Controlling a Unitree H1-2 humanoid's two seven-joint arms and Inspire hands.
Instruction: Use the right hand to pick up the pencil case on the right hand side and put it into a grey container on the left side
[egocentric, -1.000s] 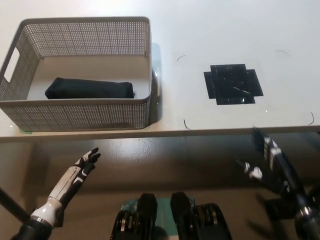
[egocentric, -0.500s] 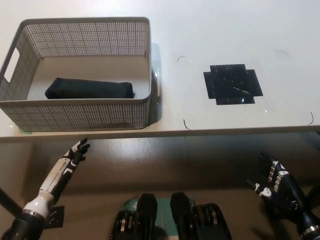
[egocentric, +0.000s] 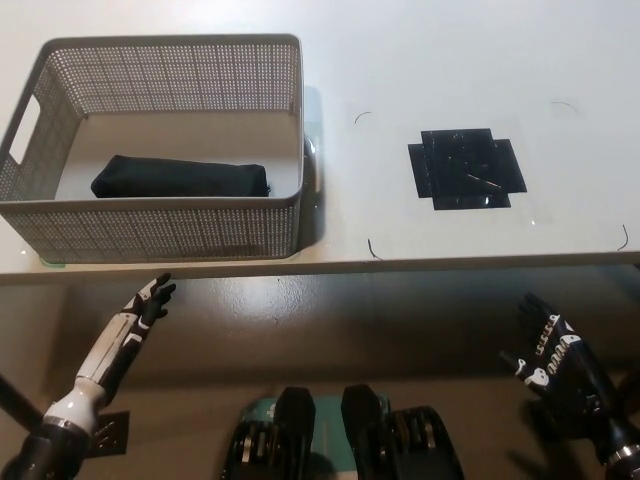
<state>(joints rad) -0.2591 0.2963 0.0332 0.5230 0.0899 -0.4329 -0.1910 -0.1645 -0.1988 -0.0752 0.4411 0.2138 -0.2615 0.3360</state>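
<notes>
A black pencil case (egocentric: 180, 178) lies flat inside the grey mesh container (egocentric: 165, 232) on the table's left side. My black right hand (egocentric: 553, 352) hangs below the table's front edge at the lower right, open, fingers spread, holding nothing. My white left hand (egocentric: 148, 302) rests at the lower left under the table edge, open and empty, its fingers pointing up toward the container.
A patch of black tape (egocentric: 465, 167) marks the white table (egocentric: 450, 60) right of centre, with a few thin dark marks around it. The table's front edge (egocentric: 400, 264) runs across the view above both hands.
My right hand has dropped from the table edge to lower right. My left hand has shifted left and slightly up. The pencil case has stayed in the container.
</notes>
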